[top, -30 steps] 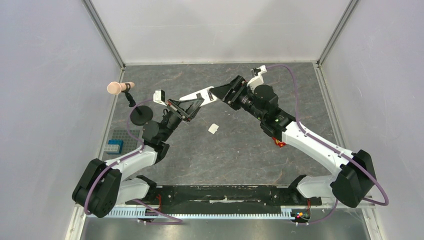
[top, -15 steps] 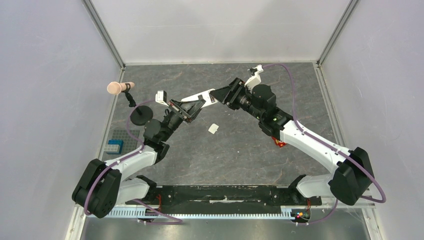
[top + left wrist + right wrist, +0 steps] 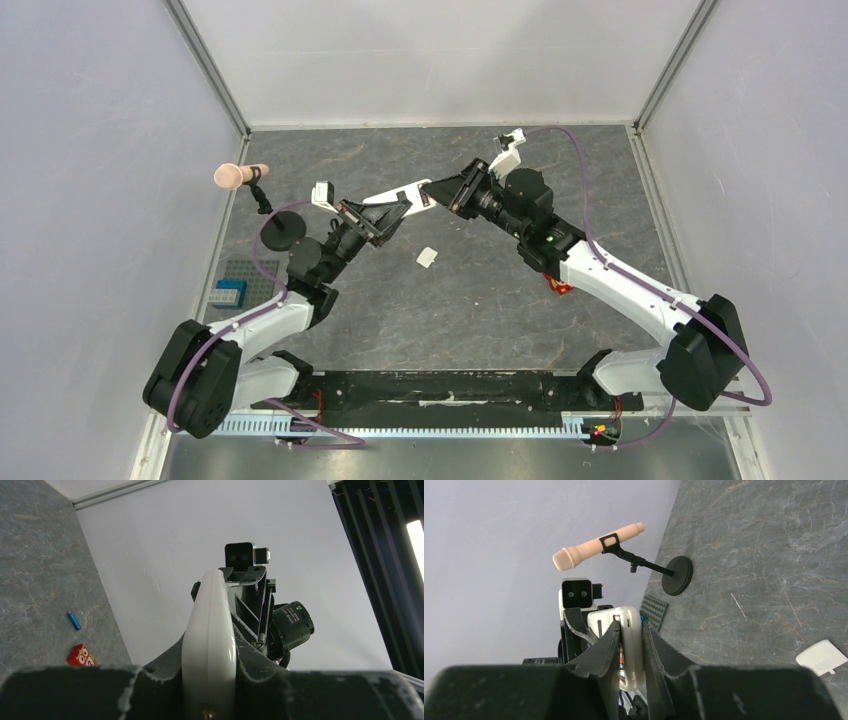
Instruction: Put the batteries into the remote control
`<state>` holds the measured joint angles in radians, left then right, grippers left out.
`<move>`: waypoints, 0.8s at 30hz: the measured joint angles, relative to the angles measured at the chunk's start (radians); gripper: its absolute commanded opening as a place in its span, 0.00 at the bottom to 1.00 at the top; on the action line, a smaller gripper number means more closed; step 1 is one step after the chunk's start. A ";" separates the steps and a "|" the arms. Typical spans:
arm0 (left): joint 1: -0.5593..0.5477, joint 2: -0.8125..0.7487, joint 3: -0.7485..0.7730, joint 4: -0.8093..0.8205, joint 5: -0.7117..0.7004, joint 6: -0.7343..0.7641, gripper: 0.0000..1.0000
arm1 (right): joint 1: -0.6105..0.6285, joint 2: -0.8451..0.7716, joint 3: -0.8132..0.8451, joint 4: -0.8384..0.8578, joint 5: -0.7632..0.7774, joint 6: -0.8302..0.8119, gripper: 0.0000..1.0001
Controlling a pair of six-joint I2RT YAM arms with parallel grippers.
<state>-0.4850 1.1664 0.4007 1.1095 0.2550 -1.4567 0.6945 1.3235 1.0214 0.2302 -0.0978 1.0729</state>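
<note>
The white remote control hangs in the air over the middle of the table, held between the two arms. My left gripper is shut on one end of it. In the left wrist view the remote shows edge-on between the fingers. My right gripper is shut on the other end; its jaws press both faces of the remote, where a battery shows in the open compartment. A blue battery lies on the table.
A small white cover piece lies below the grippers. An orange owl-faced object sits near the battery. A microphone on a stand with a round black base is at the left. A studded plate with a blue brick sits lower left.
The right gripper's jaws have closed in onto the remote's free end. The left gripper has kept its hold and barely moved.
</note>
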 measured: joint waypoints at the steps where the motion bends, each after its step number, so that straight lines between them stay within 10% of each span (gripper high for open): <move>1: 0.000 -0.001 0.000 0.000 0.000 0.000 0.02 | 0.000 0.000 0.000 0.001 -0.001 -0.001 0.14; 13: 0.000 -0.015 0.000 -0.006 0.007 0.016 0.02 | -0.026 0.001 0.000 -0.035 -0.043 0.019 0.74; 24: 0.001 -0.156 0.019 -0.311 -0.008 0.275 0.02 | -0.059 -0.144 -0.002 -0.156 -0.050 -0.069 0.75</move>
<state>-0.4839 1.0100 0.4202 0.7990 0.2470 -1.1820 0.6353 1.1793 1.0191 0.0746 -0.1482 1.0042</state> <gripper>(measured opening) 0.278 0.781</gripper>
